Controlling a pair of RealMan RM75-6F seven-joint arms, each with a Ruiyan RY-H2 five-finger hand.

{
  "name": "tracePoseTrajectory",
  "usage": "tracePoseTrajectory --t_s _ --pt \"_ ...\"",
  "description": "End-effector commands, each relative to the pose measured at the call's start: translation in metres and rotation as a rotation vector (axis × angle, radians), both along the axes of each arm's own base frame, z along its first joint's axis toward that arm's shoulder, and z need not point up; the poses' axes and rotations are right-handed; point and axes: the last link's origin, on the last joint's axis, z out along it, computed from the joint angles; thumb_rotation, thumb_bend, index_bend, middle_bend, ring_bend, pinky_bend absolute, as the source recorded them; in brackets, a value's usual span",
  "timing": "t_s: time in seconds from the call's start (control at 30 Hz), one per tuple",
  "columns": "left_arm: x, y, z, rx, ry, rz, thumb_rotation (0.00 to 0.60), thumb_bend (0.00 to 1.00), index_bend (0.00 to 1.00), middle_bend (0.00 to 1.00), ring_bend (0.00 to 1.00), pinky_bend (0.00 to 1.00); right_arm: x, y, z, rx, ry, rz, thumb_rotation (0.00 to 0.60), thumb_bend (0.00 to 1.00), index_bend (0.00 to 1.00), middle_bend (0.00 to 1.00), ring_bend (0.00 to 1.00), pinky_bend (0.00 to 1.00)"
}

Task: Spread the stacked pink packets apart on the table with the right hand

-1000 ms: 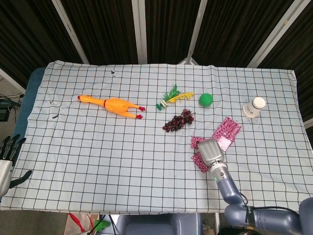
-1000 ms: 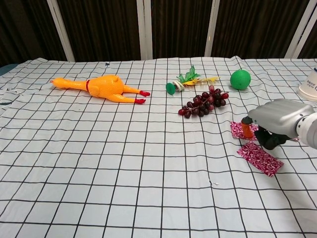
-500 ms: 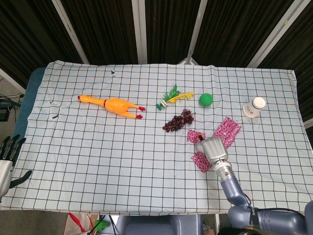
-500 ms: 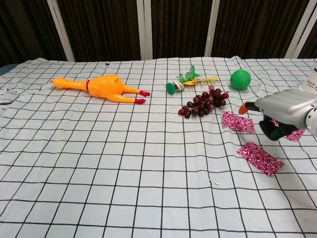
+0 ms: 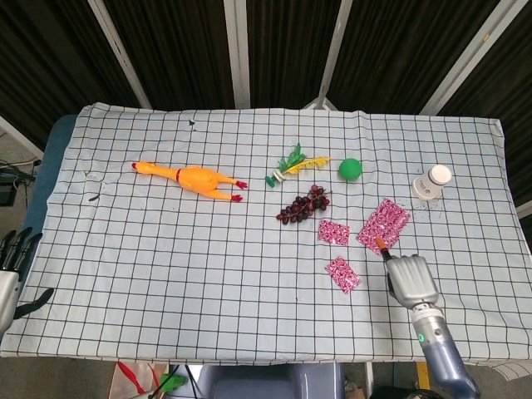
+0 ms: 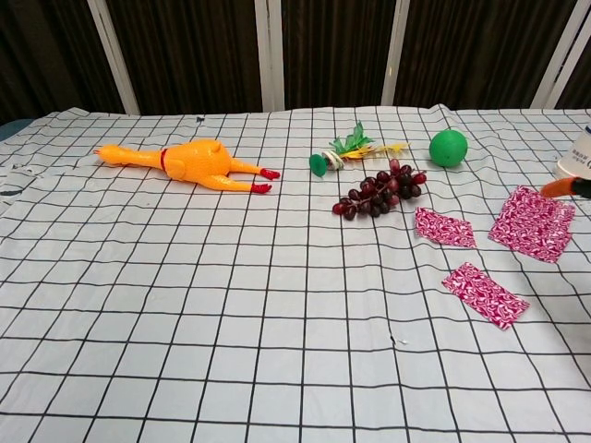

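Note:
Three pink patterned packets lie apart on the checked cloth. A small one [image 5: 333,232] [image 6: 445,227] sits just below the grapes, another small one [image 5: 342,274] [image 6: 484,294] lies nearer the front, and a larger one [image 5: 383,223] [image 6: 533,222] is to their right. My right hand [image 5: 411,278] hovers right of the front packet and just below the larger one, holding nothing. Its orange-tipped finger [image 5: 381,246] [image 6: 565,187] points at the larger packet's near corner. My left hand [image 5: 12,253] rests off the table's left edge with its fingers apart, empty.
A bunch of dark grapes [image 5: 303,205], a green ball [image 5: 350,169], a feathered green toy [image 5: 293,165] and a rubber chicken [image 5: 193,179] lie further back. A white jar [image 5: 432,181] stands at the right. The cloth-covered table [image 5: 166,274] ends close behind my right hand.
My right hand slid one packet up toward the grapes, let it go, then drew back to the right and toward the front edge. All three packets now lie uncovered.

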Motion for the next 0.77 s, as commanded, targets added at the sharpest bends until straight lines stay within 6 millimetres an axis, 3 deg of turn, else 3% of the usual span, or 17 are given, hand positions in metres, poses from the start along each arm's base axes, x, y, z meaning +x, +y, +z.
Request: tracePoseTrajectory --t_s 0.03,0.17,0.37,0.77 --pt "-0.001 0.000 0.001 0.001 -0.005 0.006 0.600 0.22 0.11 0.02 0.03 0.17 -0.019 0.038 0.025 -0.078 -0.088 -0.019 0.600 0.67 0.00 0.23 0.26 0.30" --pt "-0.004 -0.001 0.003 0.003 -0.011 0.030 0.600 0.21 0.11 0.02 0.03 0.17 -0.033 0.057 0.036 -0.154 -0.141 0.046 0.600 0.60 0.00 0.16 0.19 0.27" --pt "-0.006 -0.001 0.004 0.002 -0.010 0.073 0.600 0.17 0.11 0.00 0.03 0.17 -0.047 0.064 0.046 -0.214 -0.174 0.111 0.600 0.49 0.00 0.12 0.16 0.23" --pt "-0.004 -0.002 0.004 -0.004 -0.003 0.058 0.600 0.16 0.11 0.00 0.03 0.17 -0.053 0.064 0.059 -0.275 -0.180 0.099 0.600 0.48 0.00 0.12 0.16 0.23"
